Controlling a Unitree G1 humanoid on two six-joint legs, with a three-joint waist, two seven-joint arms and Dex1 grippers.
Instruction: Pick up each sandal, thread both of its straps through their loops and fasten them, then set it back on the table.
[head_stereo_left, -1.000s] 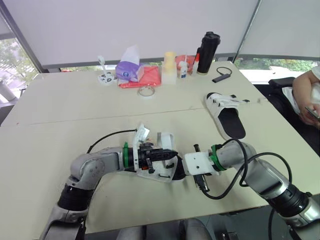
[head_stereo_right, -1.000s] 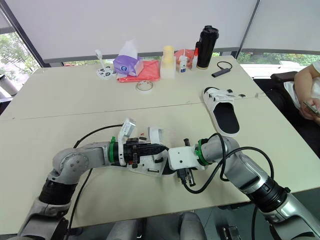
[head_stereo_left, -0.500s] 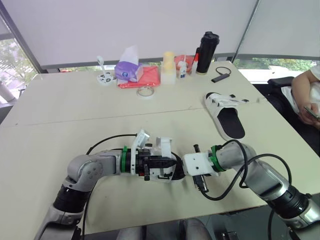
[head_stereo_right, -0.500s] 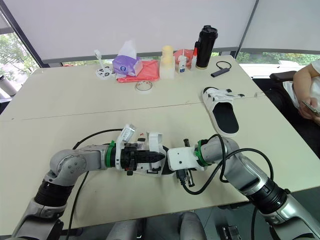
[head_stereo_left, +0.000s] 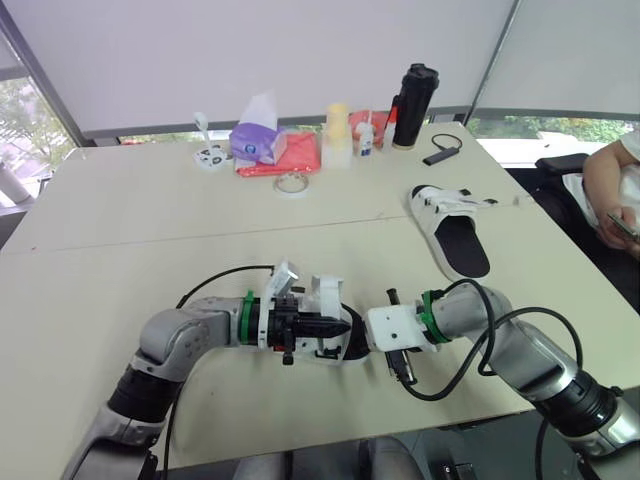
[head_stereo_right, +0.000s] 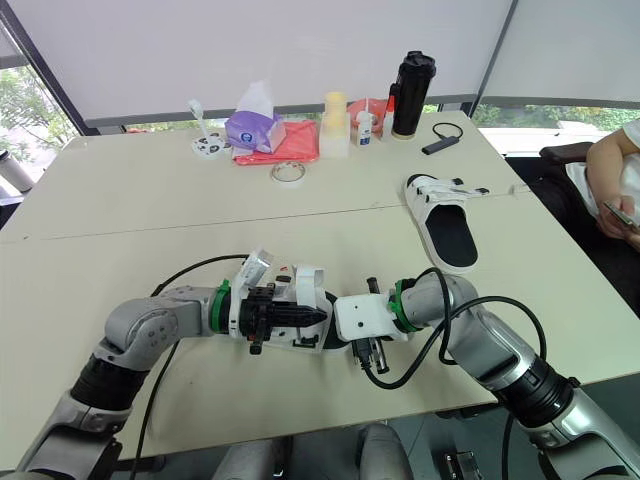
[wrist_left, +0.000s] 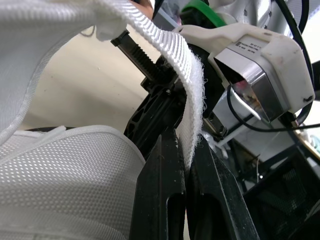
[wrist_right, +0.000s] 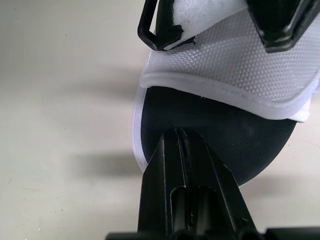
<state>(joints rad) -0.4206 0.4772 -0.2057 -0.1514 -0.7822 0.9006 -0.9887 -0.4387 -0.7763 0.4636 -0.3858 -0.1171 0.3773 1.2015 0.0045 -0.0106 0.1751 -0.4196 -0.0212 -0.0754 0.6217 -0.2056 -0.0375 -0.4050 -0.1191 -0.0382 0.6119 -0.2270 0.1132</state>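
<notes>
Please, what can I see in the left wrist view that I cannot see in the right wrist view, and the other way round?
Left wrist view: the left gripper shut on the white strap, with the right arm's white camera housing behind. Right wrist view: the sandal's black insole, with the closed tips of the right gripper against it, and a black loop above. Both: the sandal's white mesh upper and the beige table.

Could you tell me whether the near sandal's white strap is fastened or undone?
Undone: the white woven strap arches free above the white mesh sandal, its fuzzy end pinched in the left gripper.
</notes>
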